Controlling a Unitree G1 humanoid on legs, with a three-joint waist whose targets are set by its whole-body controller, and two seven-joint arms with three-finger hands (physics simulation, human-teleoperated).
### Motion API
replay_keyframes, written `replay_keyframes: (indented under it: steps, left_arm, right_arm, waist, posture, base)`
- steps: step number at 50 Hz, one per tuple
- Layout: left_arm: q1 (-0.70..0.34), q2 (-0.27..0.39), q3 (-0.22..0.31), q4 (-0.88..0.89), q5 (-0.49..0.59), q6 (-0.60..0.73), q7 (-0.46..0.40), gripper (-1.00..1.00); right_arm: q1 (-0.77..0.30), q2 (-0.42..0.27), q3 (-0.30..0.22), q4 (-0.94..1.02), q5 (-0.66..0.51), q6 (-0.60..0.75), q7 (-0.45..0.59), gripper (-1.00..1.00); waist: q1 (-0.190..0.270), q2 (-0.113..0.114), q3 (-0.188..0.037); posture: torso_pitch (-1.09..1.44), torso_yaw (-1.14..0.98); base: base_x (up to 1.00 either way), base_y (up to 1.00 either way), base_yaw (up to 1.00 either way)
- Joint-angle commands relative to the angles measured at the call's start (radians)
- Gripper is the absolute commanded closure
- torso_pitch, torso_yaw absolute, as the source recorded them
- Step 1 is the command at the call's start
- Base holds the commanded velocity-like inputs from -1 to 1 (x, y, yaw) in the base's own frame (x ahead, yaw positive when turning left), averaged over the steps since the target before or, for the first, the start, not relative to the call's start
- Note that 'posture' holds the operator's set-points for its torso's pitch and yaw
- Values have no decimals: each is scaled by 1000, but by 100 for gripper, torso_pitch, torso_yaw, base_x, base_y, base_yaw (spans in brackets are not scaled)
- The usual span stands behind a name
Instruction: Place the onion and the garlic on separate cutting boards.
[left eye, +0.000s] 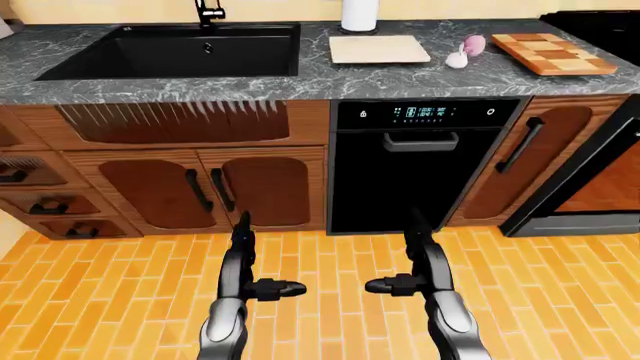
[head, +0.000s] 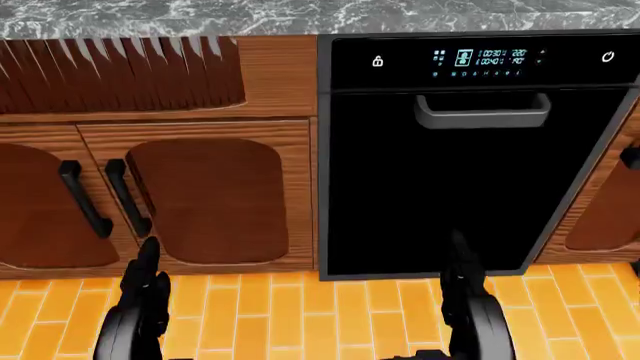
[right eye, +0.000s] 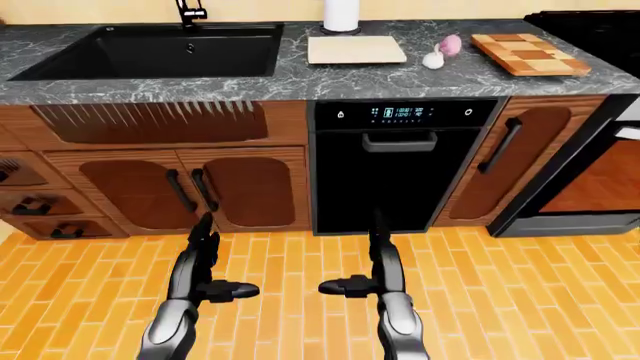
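The pink onion (left eye: 474, 44) and the white garlic (left eye: 457, 58) lie side by side on the grey marble counter (left eye: 300, 79) at the top right of the left-eye view. They sit between a plain pale cutting board (left eye: 379, 49) and a checkered wooden cutting board (left eye: 552, 52). Both boards are bare. My left hand (left eye: 262, 262) and right hand (left eye: 400, 259) are held low over the orange brick floor, far below the counter. Both are open and empty, with fingers pointing up and thumbs turned inward.
A black sink (left eye: 175, 50) is set in the counter at the left, and a white paper roll (left eye: 359, 13) stands above the plain board. Below are wooden cabinet doors (left eye: 210, 191), drawers (left eye: 40, 202), a black dishwasher (left eye: 425, 165), and an oven (left eye: 600, 187) at the right.
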Motion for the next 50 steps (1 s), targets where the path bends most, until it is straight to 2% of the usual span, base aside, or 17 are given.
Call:
replay_keyframes:
  steps: [1,3,4,5,7,8,13,20,27,30,41,44,45,50]
  left_arm:
    - [-28,4,4,-89,-4,-55,1,-100]
    - [-24,5,4,-100,-1,-47,1,-100]
    - [-23,6,4,-110,1,-37,2,-100]
    - [-22,6,5,-116,1,-31,2,-100]
    - [-21,8,7,-149,3,-2,1,-100]
    - [-21,8,8,-155,4,0,2,-100]
    - [-12,10,9,-240,10,64,-3,-100]
    - [-20,16,0,-497,25,297,-32,-100]
    - [-74,25,3,-703,45,499,-61,-100]
    - [-102,32,14,-786,38,586,-78,-100]
    - [-266,96,117,-956,-36,853,-96,-100]
    - [-299,118,129,-966,-37,879,-90,-100]
    - [-309,125,131,-972,-36,890,-87,-100]
    - [-364,149,158,-1061,-57,999,-85,-100]
  right_arm:
    - [-35,-9,-3,-116,-2,2,-5,-100]
    - [-35,-10,-2,-127,-12,15,-5,-100]
    - [-37,-11,-4,-134,-12,28,-5,-100]
    - [-38,-11,-5,-138,-13,36,-4,-100]
    - [-36,-13,-3,-169,-13,83,6,-100]
    - [-33,-14,-1,-180,-15,90,12,-100]
    - [-19,-16,2,-277,-28,151,35,-100]
    - [-39,-28,-23,-596,20,464,83,-100]
    - [-107,-52,-61,-800,31,693,103,-100]
    - [-151,-64,-85,-868,47,784,109,-100]
    - [-353,-136,-213,-1055,195,1101,89,-100]
    - [-404,-160,-238,-1073,232,1154,73,-100]
    - [-422,-168,-248,-1080,245,1176,66,-100]
    - [-490,-210,-290,-1106,291,1252,47,-100]
  waist:
    - [-2,-8,-1]
    - [9,-2,-62]
    - [9,-2,-52]
    - [8,-6,-16]
    - [8,-8,-70]
    - [9,-8,-76]
    - [10,-6,-79]
    - [11,-4,-87]
    - [11,-7,-93]
    - [12,-7,-91]
    - [13,-7,-76]
    - [13,-8,-71]
    - [12,-3,-85]
    - [11,0,-65]
  posture:
    - [0,0]
    - [0,0]
    - [0,0]
    - [0,0]
    - [0,0]
    - [0,0]
    - [0,0]
    - [0,0]
    - [0,0]
    - [0,0]
    - [0,0]
    - [0,0]
    - [0,0]
    - [0,0]
  base:
    - [0,0,0]
    - [0,0,0]
    - [0,0,0]
    - [0,0,0]
    - [0,0,0]
    - [0,0,0]
    - [0,0,0]
    - [0,0,0]
    - [0,0,0]
    - [0,0,0]
    - [0,-2,0]
    - [0,-4,0]
    - [0,-6,0]
    - [0,-9,0]
